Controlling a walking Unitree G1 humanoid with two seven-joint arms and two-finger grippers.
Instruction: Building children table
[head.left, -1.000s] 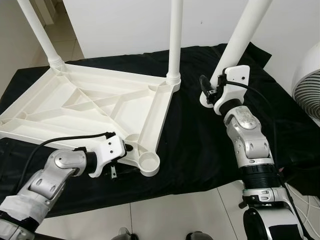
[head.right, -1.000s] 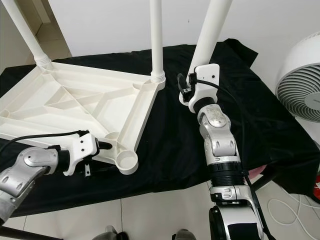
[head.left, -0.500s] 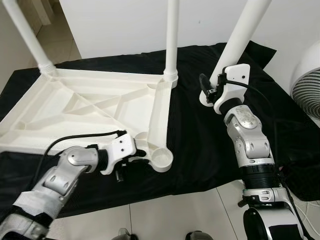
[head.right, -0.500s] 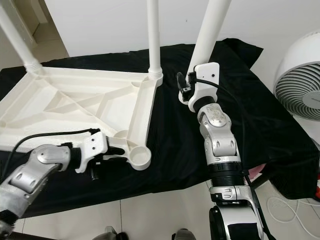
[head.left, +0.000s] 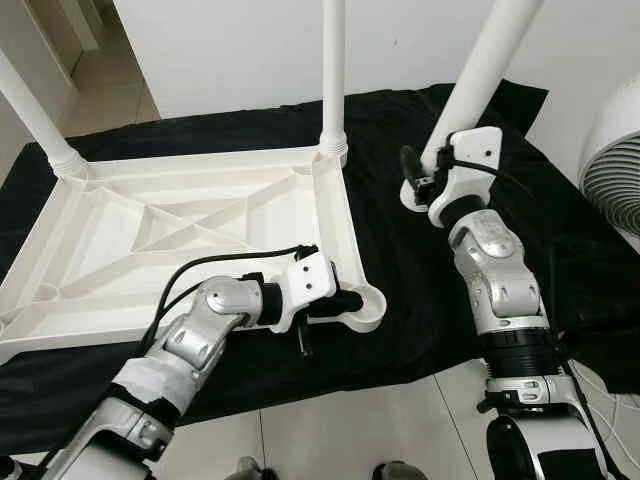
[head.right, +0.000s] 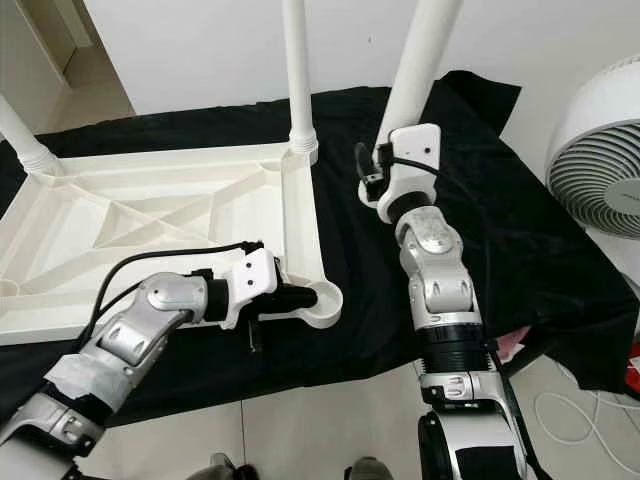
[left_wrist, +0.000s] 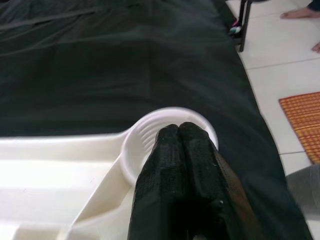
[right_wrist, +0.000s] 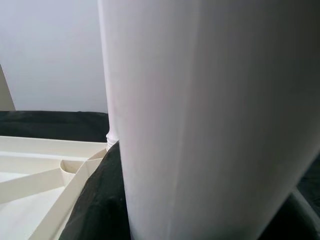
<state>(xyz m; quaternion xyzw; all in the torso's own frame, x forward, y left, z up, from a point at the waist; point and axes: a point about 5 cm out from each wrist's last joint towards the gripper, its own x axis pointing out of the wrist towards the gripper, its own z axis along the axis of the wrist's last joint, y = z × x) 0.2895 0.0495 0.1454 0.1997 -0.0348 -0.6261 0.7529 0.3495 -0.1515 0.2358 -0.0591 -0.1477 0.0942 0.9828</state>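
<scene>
1. While I am standing beside the black cloth covering the work surface, the white table top is lying on it upside down, its ribbed underside facing up.

2. Two legs are already standing in their corner sockets: a rear leg at the far right corner and a far-left leg at the other rear corner. I am judging that half of the leg fitting is done.

3. At the near right corner, the empty socket is waiting open, a round cup with nothing in it.

4. The left gripper is resting right at that corner; in the left wrist view its two black fingers are pressed together with nothing between them, their tips lying against the socket rim. It looks to be steadying or nudging the top rather than grasping it.

5. The right gripper is sitting at the base of a loose third leg, which is leaning upward over the cloth, well apart from the table top. The right wrist view is showing the leg close against the camera, so I am taking the fingers to be clamped around it.

6. Left to do, as I am reading it: bringing this leg to the empty socket, seating it, then fitting a fourth leg and turning the table upright.
</scene>
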